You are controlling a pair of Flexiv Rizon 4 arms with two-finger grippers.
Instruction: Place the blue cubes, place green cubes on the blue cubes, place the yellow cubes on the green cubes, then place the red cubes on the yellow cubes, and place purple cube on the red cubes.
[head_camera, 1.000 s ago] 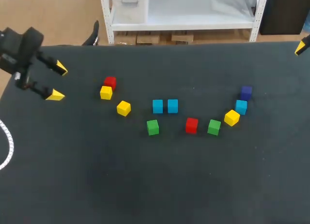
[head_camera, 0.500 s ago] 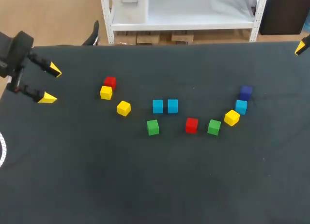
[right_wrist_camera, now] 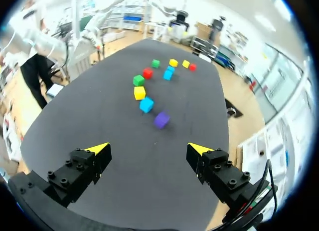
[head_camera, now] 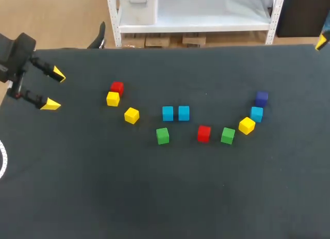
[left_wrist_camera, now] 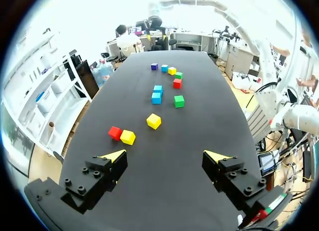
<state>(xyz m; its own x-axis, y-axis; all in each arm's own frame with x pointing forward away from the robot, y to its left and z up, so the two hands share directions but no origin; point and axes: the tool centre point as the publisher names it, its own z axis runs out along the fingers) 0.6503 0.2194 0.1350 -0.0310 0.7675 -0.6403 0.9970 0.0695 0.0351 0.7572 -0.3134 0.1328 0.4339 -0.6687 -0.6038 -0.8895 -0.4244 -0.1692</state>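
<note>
Dark table [head_camera: 154, 197] holds every cube loose in one layer, blue pair [head_camera: 167, 113] side by side mid-table as a likely base; you have left gripper [head_camera: 54, 89] and right gripper [right_wrist_camera: 148, 148] empty, fingers apart, out at opposite edges, nothing stacked yet.

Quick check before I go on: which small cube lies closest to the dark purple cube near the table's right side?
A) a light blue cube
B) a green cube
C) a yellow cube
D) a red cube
A: the light blue cube sits right beside the dark purple cube; the yellow cube is the next one along.
</note>
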